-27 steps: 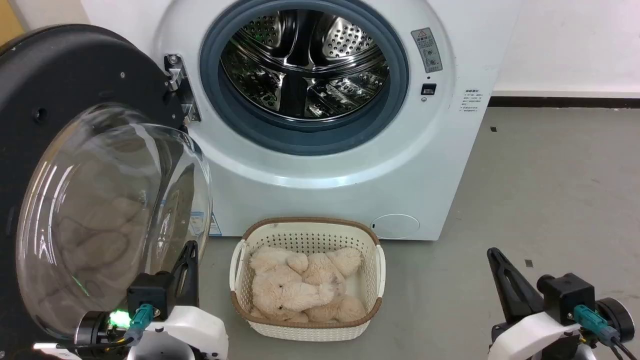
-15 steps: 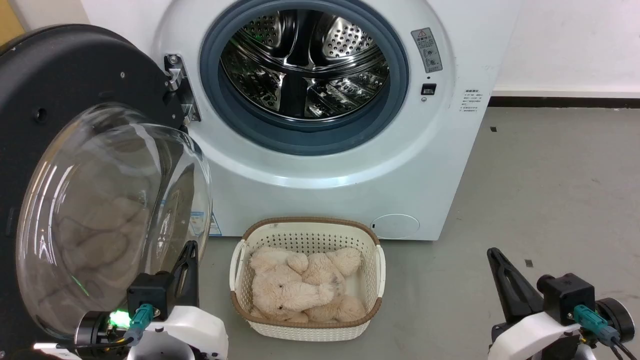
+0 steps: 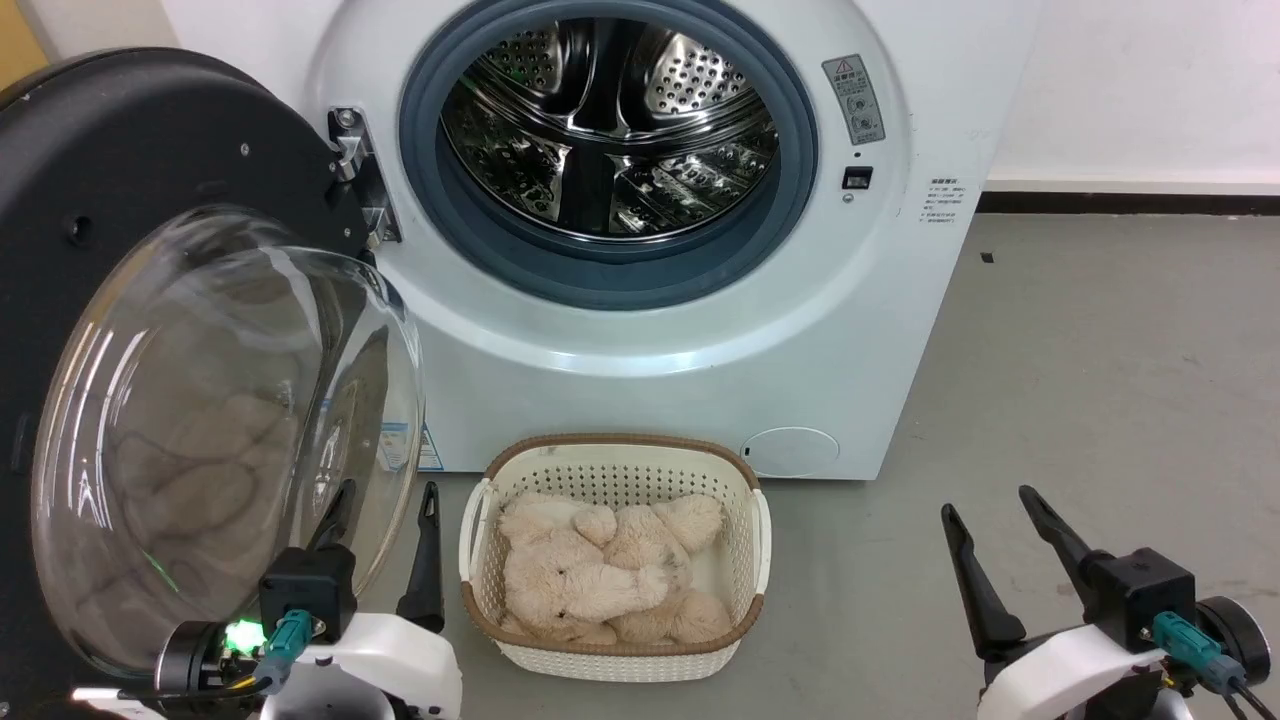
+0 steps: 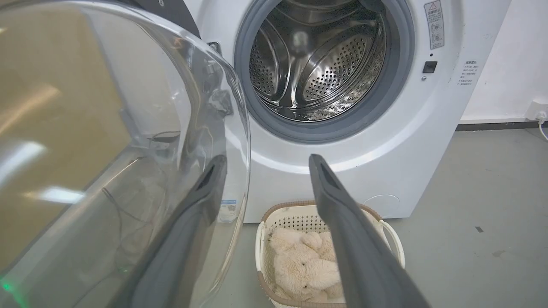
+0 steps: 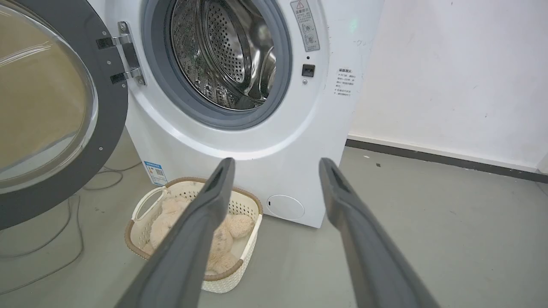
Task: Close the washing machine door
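The washing machine door [image 3: 120,130] stands swung wide open at the left, black rim and bulging glass bowl [image 3: 220,430] facing me. The white washing machine [image 3: 650,400] shows its open port and steel drum [image 3: 610,130]. My left gripper [image 3: 388,495] is open at the lower left, right beside the bowl's lower edge; its left finger shows through the glass [image 4: 107,128]. My right gripper [image 3: 988,502] is open at the lower right over bare floor, apart from the machine. The right wrist view shows the door [image 5: 107,128], its hinge and the open right gripper [image 5: 277,160].
A cream basket [image 3: 620,445] holding a beige plush toy [image 3: 600,570] sits on the grey floor just in front of the machine, between my arms. Cables [image 5: 51,239] lie on the floor under the door. A white wall [image 5: 449,77] stands to the right.
Both grippers have gone from shut to open, their fingers now spread apart. The door, the machine and the basket have not moved.
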### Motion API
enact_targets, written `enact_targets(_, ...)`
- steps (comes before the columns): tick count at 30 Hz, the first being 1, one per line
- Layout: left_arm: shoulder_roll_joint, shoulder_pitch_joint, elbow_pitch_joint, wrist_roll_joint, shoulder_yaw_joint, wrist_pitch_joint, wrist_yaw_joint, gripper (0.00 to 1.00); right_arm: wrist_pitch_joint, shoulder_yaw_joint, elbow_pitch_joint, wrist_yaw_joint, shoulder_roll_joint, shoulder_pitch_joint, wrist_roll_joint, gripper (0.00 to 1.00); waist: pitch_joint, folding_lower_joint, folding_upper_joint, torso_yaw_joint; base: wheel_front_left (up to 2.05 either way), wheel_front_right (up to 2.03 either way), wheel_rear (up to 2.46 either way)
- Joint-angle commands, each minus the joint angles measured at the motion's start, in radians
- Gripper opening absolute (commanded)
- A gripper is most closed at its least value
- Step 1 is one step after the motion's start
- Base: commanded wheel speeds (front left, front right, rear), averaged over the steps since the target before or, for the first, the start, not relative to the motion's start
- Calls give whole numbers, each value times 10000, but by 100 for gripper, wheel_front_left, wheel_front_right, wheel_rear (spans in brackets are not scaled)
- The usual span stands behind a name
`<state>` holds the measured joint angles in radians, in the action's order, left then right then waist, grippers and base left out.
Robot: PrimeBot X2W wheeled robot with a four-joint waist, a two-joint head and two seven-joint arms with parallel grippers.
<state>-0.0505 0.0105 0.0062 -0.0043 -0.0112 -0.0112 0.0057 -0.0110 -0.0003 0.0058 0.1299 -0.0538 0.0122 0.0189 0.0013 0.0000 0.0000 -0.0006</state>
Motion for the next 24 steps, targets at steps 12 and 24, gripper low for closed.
enact_targets(12,1,-89,-1,-209,-121,-325,51,100,-328,-29,-167,1,6,121,214,100,20,0,0,43,0,0,0)
enact_targets(24,1,-149,-23,-336,-239,-576,87,100,-579,58,-284,2,9,217,264,100,11,0,0,258,0,0,0)
